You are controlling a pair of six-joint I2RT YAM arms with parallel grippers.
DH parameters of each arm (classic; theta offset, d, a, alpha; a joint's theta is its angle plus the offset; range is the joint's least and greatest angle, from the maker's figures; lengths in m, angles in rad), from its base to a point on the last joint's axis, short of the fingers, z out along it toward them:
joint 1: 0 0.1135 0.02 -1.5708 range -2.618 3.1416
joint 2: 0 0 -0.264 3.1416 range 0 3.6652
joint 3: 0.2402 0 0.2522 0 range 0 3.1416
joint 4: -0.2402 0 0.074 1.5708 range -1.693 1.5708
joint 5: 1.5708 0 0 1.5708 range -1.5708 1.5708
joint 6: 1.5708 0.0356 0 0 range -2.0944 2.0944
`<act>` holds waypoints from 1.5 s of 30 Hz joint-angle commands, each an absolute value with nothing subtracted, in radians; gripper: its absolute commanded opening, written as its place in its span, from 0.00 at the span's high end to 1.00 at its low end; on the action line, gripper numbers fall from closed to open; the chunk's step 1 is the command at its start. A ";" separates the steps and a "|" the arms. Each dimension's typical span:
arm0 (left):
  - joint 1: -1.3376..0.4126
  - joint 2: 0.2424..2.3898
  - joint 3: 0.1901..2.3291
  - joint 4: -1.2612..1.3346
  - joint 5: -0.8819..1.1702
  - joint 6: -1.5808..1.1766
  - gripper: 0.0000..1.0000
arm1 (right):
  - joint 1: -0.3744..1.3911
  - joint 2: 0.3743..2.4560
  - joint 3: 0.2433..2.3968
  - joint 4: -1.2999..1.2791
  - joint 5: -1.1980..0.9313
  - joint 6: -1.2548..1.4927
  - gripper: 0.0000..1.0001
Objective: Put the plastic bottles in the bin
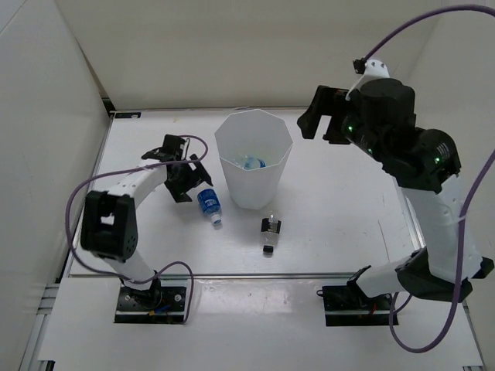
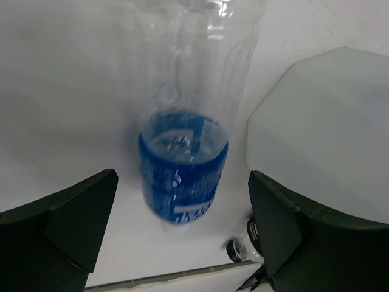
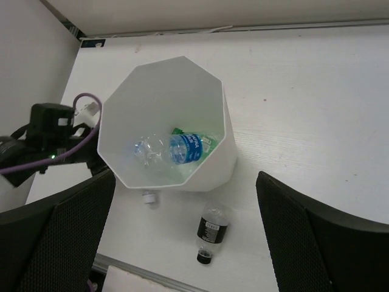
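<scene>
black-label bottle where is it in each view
Top external: black-label bottle lies centre, just in front of the bin.
Left wrist: only its cap end shows, at the bottom edge, below the bin.
Right wrist: bottom centre, below the bin.
Shared landmark: the bin.

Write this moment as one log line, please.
left claw: open, facing blue-label bottle on table | right claw: open, raised to right of bin | bin: bottles inside | black-label bottle: on table
</scene>
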State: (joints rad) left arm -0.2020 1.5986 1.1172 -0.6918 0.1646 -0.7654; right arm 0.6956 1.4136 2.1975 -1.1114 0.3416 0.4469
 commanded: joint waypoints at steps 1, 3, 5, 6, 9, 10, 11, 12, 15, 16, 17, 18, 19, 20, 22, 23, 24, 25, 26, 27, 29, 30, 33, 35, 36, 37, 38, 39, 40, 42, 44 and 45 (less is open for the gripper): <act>-0.251 1.689 1.199 -0.649 0.173 -0.749 0.00 | 0.695 1.390 2.119 -1.112 0.364 0.416 0.00; -0.284 1.730 1.224 -0.649 0.125 -0.739 0.00 | 0.695 1.365 2.094 -1.112 0.364 0.402 0.00; -0.297 1.782 1.224 -0.649 0.114 -0.739 0.00 | 0.695 1.333 2.059 -1.112 0.373 0.391 0.00; -0.298 1.793 1.224 -0.649 0.114 -0.739 0.04 | 0.695 1.322 2.046 -1.112 0.373 0.391 0.00; -0.307 1.770 1.212 -0.710 0.037 -0.785 0.17 | 0.695 1.283 1.996 -1.121 0.397 0.391 0.00; -0.307 1.709 1.212 -0.722 -0.009 -0.798 0.17 | 0.695 1.282 1.996 -1.121 0.411 0.402 0.00; -0.307 1.671 1.212 -0.741 -0.035 -0.827 0.21 | 0.695 1.272 1.982 -1.121 0.411 0.411 0.00; -0.307 1.633 1.227 -0.765 -0.061 -0.840 0.24 | 0.695 1.261 1.967 -1.130 0.411 0.411 0.00; -0.307 1.496 1.354 -0.859 -0.146 -0.862 0.30 | 0.681 1.238 1.934 -1.131 0.411 0.430 0.00; -0.307 1.471 1.399 -0.874 -0.178 -0.862 0.33 | 0.672 1.238 1.901 -1.131 0.411 0.440 0.00; -0.307 1.447 1.510 -0.915 -0.189 -0.862 0.33 | 0.672 1.227 1.881 -1.131 0.411 0.440 0.00; -0.307 1.447 1.578 -0.936 -0.189 -0.862 0.35 | 0.663 1.218 1.861 -1.131 0.411 0.468 0.00; -0.307 1.447 1.653 -0.959 -0.198 -0.862 0.37 | 0.651 1.218 1.818 -1.141 0.411 0.483 0.00; -0.317 1.474 1.821 -0.988 -0.215 -0.862 0.37 | 0.641 1.218 1.801 -1.141 0.411 0.503 0.00; -0.357 1.503 1.972 -1.022 -0.256 -0.833 0.37 | 0.597 1.209 1.766 -1.155 0.379 0.557 0.00; -0.374 1.514 2.049 -1.011 -0.256 -0.821 0.35 | 0.577 1.209 1.738 -1.155 0.295 0.557 0.00; -0.388 1.514 2.049 -0.979 -0.256 -0.789 0.33 | 0.556 1.209 1.727 -1.155 0.254 0.571 0.00; -0.408 1.514 2.034 -0.900 -0.232 -0.776 0.33 | 0.523 1.218 1.718 -1.155 0.218 0.580 0.00; -0.419 1.534 2.008 -0.867 -0.183 -0.776 0.31 | 0.508 1.229 1.707 -1.155 0.187 0.590 0.00; -0.432 1.545 2.008 -0.841 -0.163 -0.764 0.29 | 0.480 1.229 1.688 -1.155 0.157 0.601 0.00; -0.498 1.587 2.023 -0.827 -0.163 -0.753 0.28 | 0.457 1.241 1.675 -1.155 0.097 0.601 0.00; -0.523 1.641 2.055 -0.827 -0.172 -0.740 0.25 | 0.448 1.241 1.657 -1.155 0.088 0.610 0.00; -0.615 1.730 2.092 -0.839 -0.195 -0.729 0.21 | 0.423 1.241 1.623 -1.146 0.042 0.611 0.00; -0.681 1.759 2.121 -0.885 -0.254 -0.738 0.00 | 0.414 1.229 1.573 -1.137 0.032 0.611 0.00; -0.698 1.759 2.147 -0.906 -0.317 -0.748 0.00 | 0.405 1.218 1.553 -1.137 0.032 0.611 0.00; -0.712 1.759 2.160 -0.946 -0.348 -0.764 0.00 | 0.405 1.209 1.528 -1.126 0.032 0.620 0.00; -0.722 1.750 2.160 -0.946 -0.371 -0.776 0.00 | 0.393 1.191 1.469 -1.126 0.023 0.620 0.00; -0.733 1.734 2.160 -0.946 -0.396 -0.776 0.00 | 0.393 1.178 1.430 -1.086 0.003 0.620 0.00; -0.733 1.683 2.143 -0.937 -0.406 -0.776 0.00 | 0.393 1.163 1.381 -1.047 -0.035 0.620 0.00; -0.733 1.617 2.094 -0.914 -0.475 -0.767 0.00 | 0.393 1.120 1.216 -0.921 -0.224 0.580 0.00; -0.733 1.504 2.044 -0.914 -0.530 -0.767 0.00 | 0.393 1.086 1.097 -0.838 -0.319 0.604 0.01; -0.723 1.462 2.011 -0.923 -0.555 -0.767 0.00 | 0.393 1.072 1.042 -0.781 -0.365 0.604 0.04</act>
State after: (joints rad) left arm -0.7456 1.7081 2.0293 -0.9344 -0.3950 -0.7670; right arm 0.3927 1.1084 1.1492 -0.9619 -0.1478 0.6033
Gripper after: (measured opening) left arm 0.998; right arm 0.970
